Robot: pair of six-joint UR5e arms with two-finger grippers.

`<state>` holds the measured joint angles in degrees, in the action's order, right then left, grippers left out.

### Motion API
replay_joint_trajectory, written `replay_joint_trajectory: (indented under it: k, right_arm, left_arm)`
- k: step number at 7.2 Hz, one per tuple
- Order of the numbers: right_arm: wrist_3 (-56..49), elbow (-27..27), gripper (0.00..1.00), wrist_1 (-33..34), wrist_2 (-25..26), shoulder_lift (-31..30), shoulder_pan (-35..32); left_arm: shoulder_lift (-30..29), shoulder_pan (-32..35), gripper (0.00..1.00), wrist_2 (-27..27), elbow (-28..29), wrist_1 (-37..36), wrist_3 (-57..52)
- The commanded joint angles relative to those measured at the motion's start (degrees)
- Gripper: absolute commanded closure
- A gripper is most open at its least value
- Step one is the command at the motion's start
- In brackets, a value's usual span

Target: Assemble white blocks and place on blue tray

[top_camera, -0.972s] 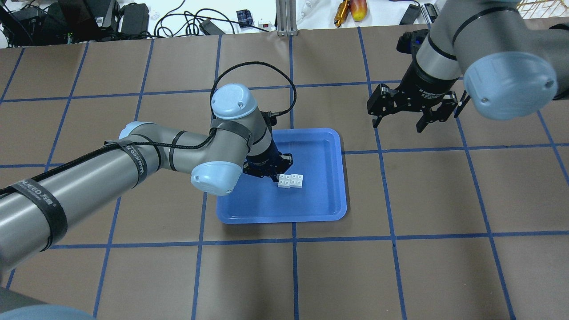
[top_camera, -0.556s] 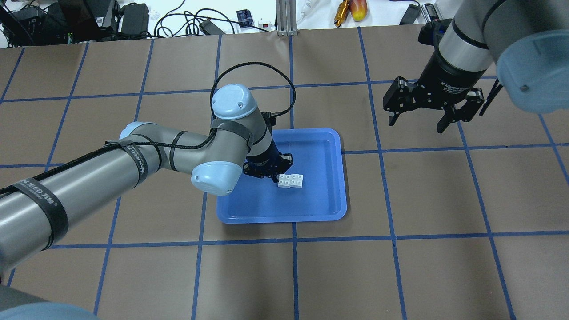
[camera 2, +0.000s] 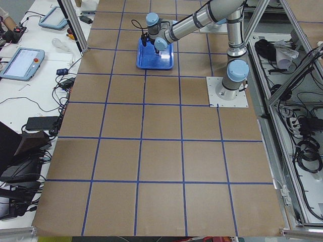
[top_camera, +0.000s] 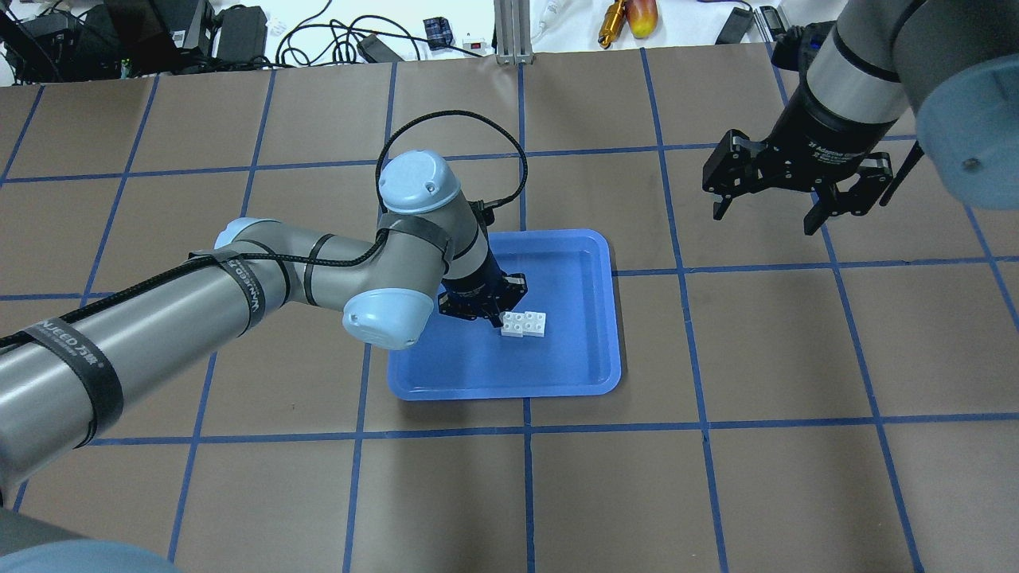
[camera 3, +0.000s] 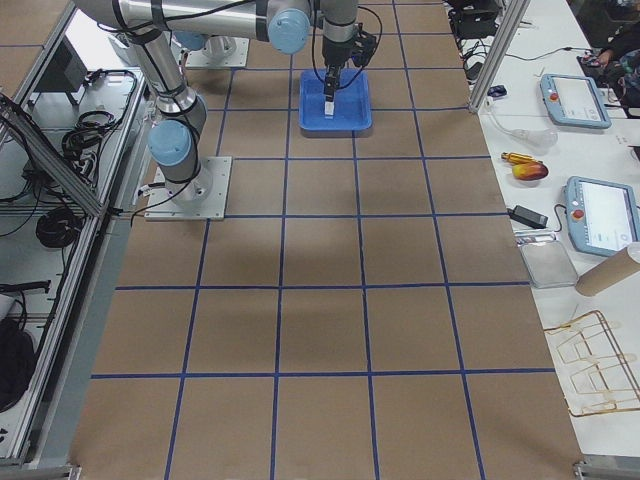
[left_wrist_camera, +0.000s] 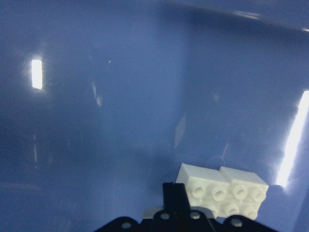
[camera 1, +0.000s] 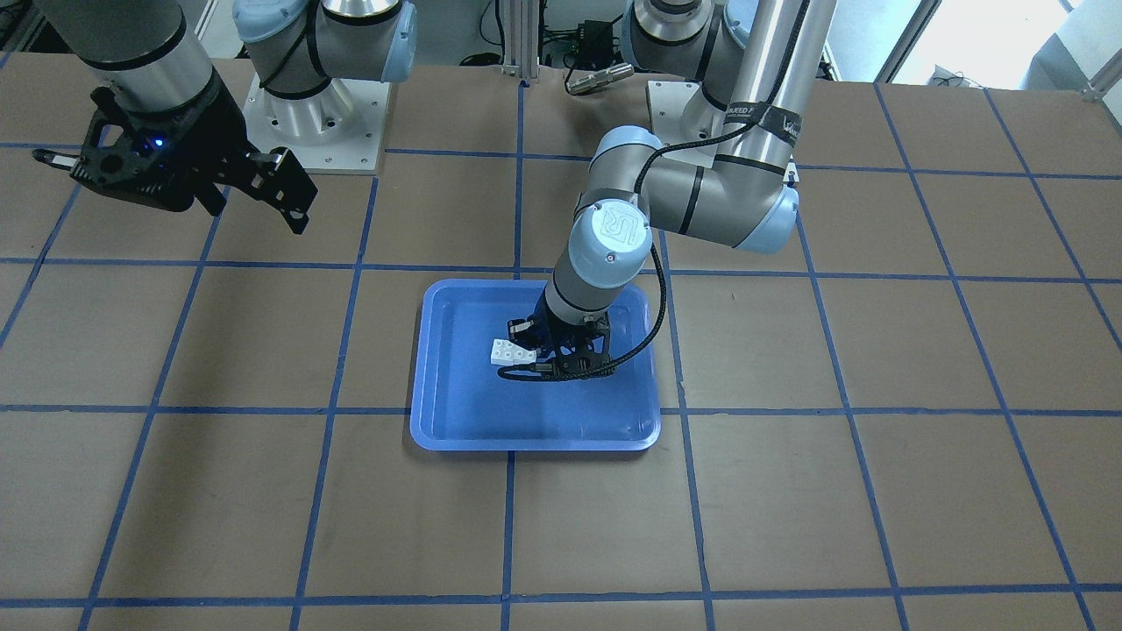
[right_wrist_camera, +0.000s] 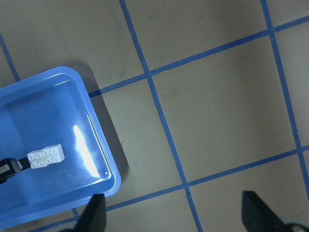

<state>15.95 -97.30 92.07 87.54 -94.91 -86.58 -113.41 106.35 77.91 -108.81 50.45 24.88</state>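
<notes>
The blue tray (top_camera: 573, 358) lies mid-table; it also shows in the front view (camera 1: 473, 412). The joined white blocks (top_camera: 523, 324) are over the tray's middle, tilted slightly in the front view (camera 1: 511, 353). My left gripper (top_camera: 495, 312) is down inside the tray and shut, against one end of the blocks. The left wrist view shows one black finger (left_wrist_camera: 174, 198) against the blocks (left_wrist_camera: 222, 191). My right gripper (top_camera: 766, 219) is open and empty above the table, well to the right of the tray. Its wrist view shows the tray (right_wrist_camera: 48, 121) and the blocks (right_wrist_camera: 46, 157).
The table is brown with a blue tape grid. Cables, tools and boxes (top_camera: 239, 32) lie beyond its far edge. The left arm's elbow (top_camera: 382, 318) overhangs the tray's left side.
My right gripper has moved to the right and farther from the tray, still open. The white blocks have shifted slightly right with the left gripper.
</notes>
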Motion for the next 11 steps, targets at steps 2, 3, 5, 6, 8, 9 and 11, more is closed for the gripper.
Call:
replay_joint_trajectory:
  k: [2,3,5,6,8,9,11]
  right_arm:
    - [1.7,0.0,0.00,0.1,0.2,-0.5,-0.3]
    - [1.9,-0.1,0.00,0.0,-0.5,-0.5,-0.3]
    - [1.9,-0.2,0.00,-0.1,-0.3,-1.1,-0.3]
    - [1.5,-0.2,0.00,-0.6,0.3,-1.2,-0.3]
    - [1.5,-0.2,0.00,-0.7,0.2,-1.3,-0.3]
    - [1.5,-0.2,0.00,-0.7,0.2,-1.5,-0.4]
    - [1.5,-0.2,0.00,-0.6,0.1,-1.5,-0.6]
  left_arm:
    - [-0.1,0.0,1.00,-0.1,0.0,0.0,0.2]
    - [0.0,0.1,1.00,-0.1,0.0,0.0,0.7]
    - [-0.1,0.0,1.00,-0.2,-0.1,0.3,2.4]
    - [0.0,0.0,1.00,-0.2,-0.1,0.4,3.7]
    - [-0.1,0.0,1.00,-0.6,-0.1,0.6,5.6]
    - [-0.1,0.0,1.00,-2.4,0.1,0.6,6.9]
    - [-0.2,0.0,1.00,-2.5,0.0,0.7,7.0]
